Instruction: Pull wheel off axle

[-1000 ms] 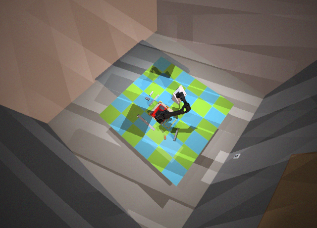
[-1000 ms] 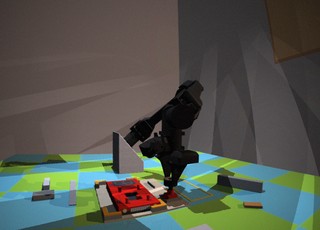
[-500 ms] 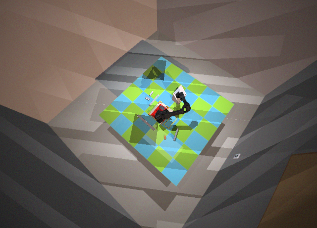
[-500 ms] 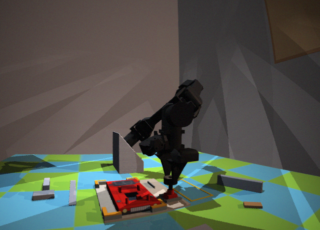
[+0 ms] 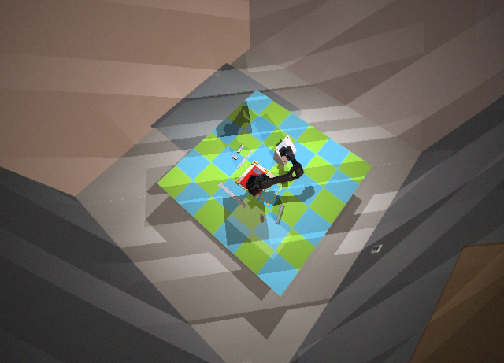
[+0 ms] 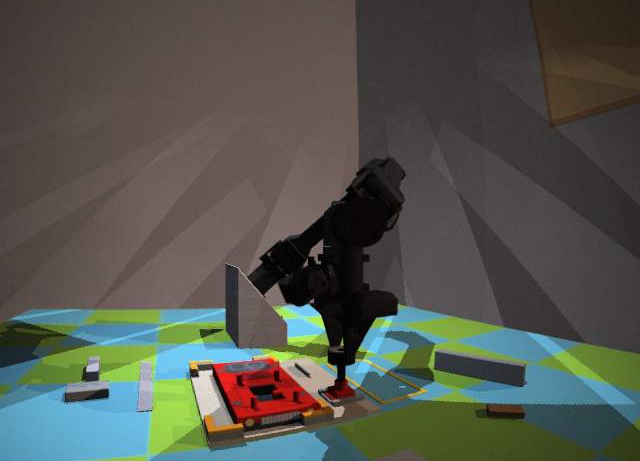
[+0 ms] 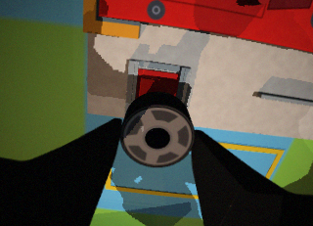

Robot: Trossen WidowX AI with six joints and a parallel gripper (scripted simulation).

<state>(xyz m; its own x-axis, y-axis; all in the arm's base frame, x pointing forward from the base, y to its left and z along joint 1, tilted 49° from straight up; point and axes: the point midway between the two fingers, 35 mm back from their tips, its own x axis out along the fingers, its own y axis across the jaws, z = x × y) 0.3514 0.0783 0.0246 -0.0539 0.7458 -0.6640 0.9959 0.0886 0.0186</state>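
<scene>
My gripper (image 6: 341, 355) (image 7: 156, 131) is shut on the dark wheel (image 6: 340, 356) (image 7: 139, 150), one finger on each side of its rim. The wheel is level, with its grey spoked face up. The dark upright axle (image 6: 341, 373) shows below it, rising from a small red block (image 6: 341, 390) (image 7: 156, 79) on the board. The wheel is near the axle's top; whether the tip is still inside its hub I cannot tell. The marked area, a yellow outline (image 6: 404, 396) (image 7: 254, 148), lies on the table just beside the board. In the top view the arm hides the wheel.
A red car body (image 6: 273, 394) (image 7: 220, 16) with short posts sits on the pale board (image 6: 209, 402) between orange corners. A grey bar (image 6: 479, 367) and a brown block (image 6: 505, 410) lie beyond the marked area. Several grey pieces lie on the car body's other side.
</scene>
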